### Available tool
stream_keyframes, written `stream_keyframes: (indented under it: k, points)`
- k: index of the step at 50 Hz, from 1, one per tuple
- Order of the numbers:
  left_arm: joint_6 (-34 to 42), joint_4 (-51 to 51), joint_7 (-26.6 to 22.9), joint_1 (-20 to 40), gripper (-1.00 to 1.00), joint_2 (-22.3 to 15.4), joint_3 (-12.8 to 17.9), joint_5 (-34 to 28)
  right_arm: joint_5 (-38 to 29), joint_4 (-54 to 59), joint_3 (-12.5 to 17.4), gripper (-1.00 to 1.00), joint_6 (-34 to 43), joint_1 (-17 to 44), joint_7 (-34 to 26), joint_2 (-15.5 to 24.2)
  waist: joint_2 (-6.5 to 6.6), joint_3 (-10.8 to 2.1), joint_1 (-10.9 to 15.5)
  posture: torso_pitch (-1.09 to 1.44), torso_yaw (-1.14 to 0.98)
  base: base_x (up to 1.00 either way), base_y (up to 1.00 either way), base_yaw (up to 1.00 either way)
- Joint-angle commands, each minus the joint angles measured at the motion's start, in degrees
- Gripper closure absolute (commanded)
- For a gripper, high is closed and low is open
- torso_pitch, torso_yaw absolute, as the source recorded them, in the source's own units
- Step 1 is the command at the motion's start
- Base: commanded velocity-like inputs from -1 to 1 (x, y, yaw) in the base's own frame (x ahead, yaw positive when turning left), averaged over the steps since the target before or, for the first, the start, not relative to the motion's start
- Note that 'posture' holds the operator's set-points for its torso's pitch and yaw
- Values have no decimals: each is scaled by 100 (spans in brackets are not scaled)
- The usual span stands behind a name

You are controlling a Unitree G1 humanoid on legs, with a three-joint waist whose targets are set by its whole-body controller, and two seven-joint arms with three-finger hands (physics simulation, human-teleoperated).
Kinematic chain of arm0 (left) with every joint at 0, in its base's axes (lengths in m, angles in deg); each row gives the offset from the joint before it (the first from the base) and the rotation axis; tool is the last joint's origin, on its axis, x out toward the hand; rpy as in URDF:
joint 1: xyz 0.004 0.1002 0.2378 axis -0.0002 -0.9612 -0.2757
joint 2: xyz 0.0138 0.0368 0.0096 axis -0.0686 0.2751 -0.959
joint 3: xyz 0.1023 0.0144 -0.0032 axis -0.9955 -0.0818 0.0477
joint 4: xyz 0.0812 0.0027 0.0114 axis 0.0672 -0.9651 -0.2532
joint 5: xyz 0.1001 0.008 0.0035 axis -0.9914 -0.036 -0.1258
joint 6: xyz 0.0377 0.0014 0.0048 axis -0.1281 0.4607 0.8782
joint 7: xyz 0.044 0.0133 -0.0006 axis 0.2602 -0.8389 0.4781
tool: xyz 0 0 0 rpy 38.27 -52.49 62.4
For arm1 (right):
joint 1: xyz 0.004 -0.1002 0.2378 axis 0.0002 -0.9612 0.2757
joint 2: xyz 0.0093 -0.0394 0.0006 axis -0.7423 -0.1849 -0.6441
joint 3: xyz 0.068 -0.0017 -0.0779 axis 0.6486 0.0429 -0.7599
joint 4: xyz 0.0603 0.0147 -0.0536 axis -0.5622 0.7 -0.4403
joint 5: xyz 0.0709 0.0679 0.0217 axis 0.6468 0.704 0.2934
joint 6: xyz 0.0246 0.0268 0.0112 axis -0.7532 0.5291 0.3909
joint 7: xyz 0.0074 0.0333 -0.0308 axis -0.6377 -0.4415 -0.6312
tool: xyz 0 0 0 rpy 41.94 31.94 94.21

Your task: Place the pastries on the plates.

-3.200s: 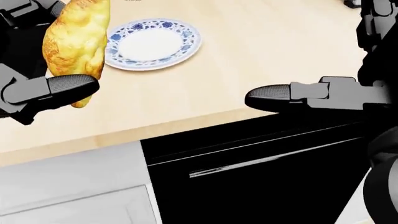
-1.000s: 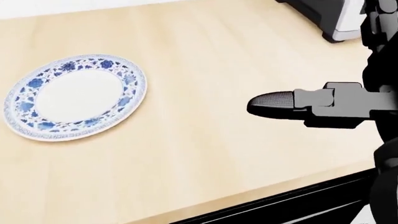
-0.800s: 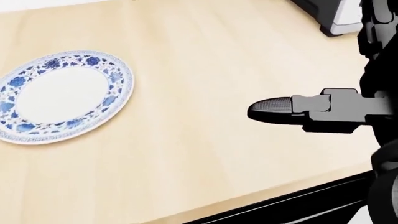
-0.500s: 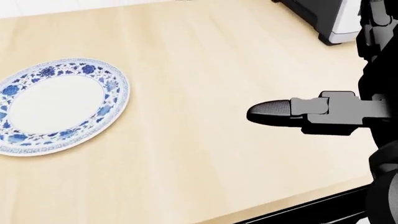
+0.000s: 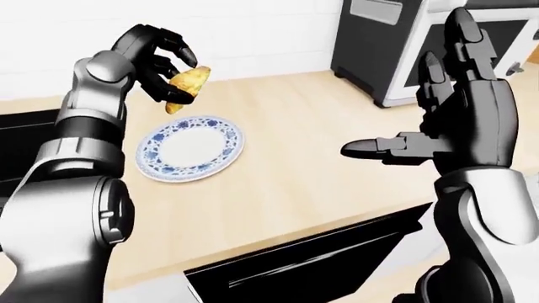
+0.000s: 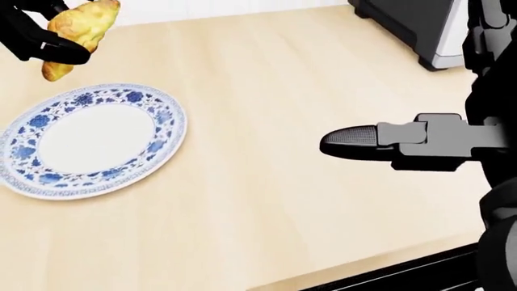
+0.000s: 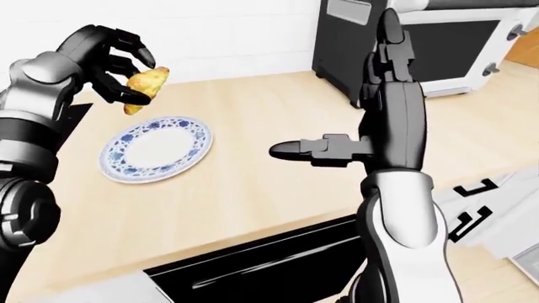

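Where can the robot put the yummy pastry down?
The white middle of the blue-and-white patterned plate is bare. The light wooden counter is bare between the plate and the black appliance. The left hand holds the golden pastry above the plate's upper rim.

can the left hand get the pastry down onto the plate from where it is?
Probably yes. The left hand is shut on the pastry, held just above the plate's top edge in the left-eye view. The plate is bare, and the right hand is off to the right.
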Motion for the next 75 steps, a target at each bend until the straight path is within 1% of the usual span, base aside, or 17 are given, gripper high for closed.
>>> stream_keyframes:
  k: [1,18,34,47,49,51,52,53,54,58,61,63,64,67,68,70,75]
  points:
    - [-178,202,100,224,100,-24,41,-5,-21,-94,34,-100,-137,149,11,42,34,-130,-8,-12,0,0,0,0]
    - [-332,-16,191,104,100,117,-241,-1036,-56,-112,32,-100,-219,38,-17,24,14,-165,13,-12,0,0,0,0]
    - [-414,-116,281,70,100,210,-258,-1637,-32,-156,77,-100,-91,143,-22,77,10,-201,11,-12,0,0,0,0]
    - [-467,-114,299,-52,100,120,-349,-2109,-15,-169,86,-100,-144,82,-6,61,15,-234,-1,-12,0,0,0,0]
    - [-459,-118,289,-100,85,139,-330,-2135,-12,-171,75,-100,-177,41,-3,52,18,-240,-3,-12,0,0,0,0]
    - [-475,-124,327,-128,84,146,-320,-2161,-8,-172,91,-100,-194,21,-6,50,20,-246,-4,-12,0,0,0,0]
    - [-478,-129,332,-152,75,157,-310,-2163,-9,-171,93,-100,-208,2,-6,52,22,-250,-5,-12,0,0,0,0]
    - [-479,-133,340,-177,73,167,-307,-2171,-9,-176,89,-100,-201,2,-5,55,23,-253,-6,-12,0,0,0,0]
    - [-479,-136,337,-193,80,175,-310,-2184,-7,-187,90,-100,-184,15,-5,56,24,-256,-7,-12,0,0,0,0]
    - [-507,-145,405,-234,60,202,-317,-2225,-12,-214,79,-100,-163,10,-2,61,27,-261,-12,-12,0,0,0,0]
    - [-504,-145,391,-233,58,207,-305,-2228,-12,-228,90,-100,-132,28,-10,71,28,-260,-18,-12,0,0,0,0]
    - [-506,-147,369,-223,27,199,-323,-2260,-19,-205,76,-100,-125,62,-8,83,28,-257,-21,-12,0,0,0,0]
    - [-500,-150,371,-220,19,198,-326,-2273,-18,-197,85,-100,-124,72,-11,83,29,-255,-23,-12,0,0,0,0]
    - [-484,-148,333,-202,-36,189,-323,-2295,-21,-191,83,-100,-90,125,-15,94,31,-250,-27,-12,0,0,0,0]
    - [-486,-144,320,-206,-68,186,-332,-2314,-23,-196,85,-100,-84,124,-21,104,32,-248,-28,-12,0,0,0,0]
    - [-489,-142,300,-192,-100,180,-333,-2330,-18,-215,98,-100,-59,137,-32,111,33,-244,-28,-12,0,0,0,0]
    - [-478,-135,263,-164,-100,155,-341,-2384,-27,-213,89,-100,-78,118,-39,113,37,-235,-26,-12,0,0,0,0]
